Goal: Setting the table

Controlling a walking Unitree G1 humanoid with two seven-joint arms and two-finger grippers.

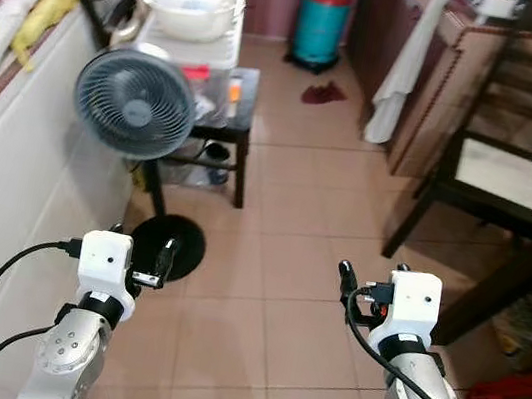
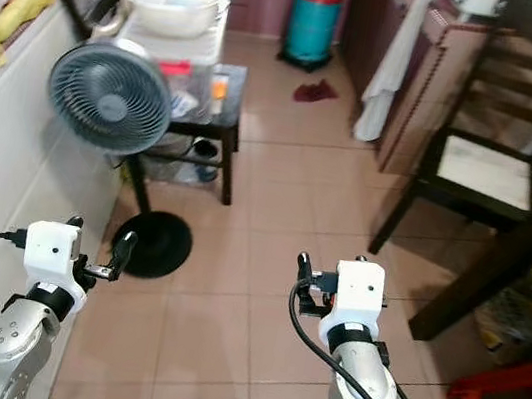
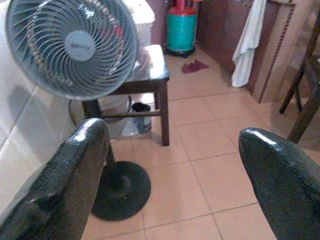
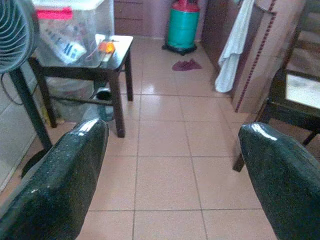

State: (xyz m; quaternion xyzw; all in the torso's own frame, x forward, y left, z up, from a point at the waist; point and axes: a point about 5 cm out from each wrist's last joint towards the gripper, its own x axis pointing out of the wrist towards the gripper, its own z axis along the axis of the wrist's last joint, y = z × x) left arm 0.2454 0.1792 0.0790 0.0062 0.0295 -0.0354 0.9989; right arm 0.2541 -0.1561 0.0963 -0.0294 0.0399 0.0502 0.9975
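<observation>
Two spread, empty pincers, left pincer (image 3: 170, 185) and right pincer (image 4: 172, 182), face one fan (image 1: 134, 103), perhaps one chair (image 1: 514, 168).

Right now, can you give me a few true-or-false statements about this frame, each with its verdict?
1. Both grippers are open and hold nothing. True: left gripper, right gripper.
2. The fan lies flat on the floor. False: it stands upright on its stand.
3. A white towel hangs on the robot's right. True.
4. The gas cylinder is yellow. False: teal with a red top.
5. A bowl sits on the chair. False: it rests on a box behind the fan.
</observation>
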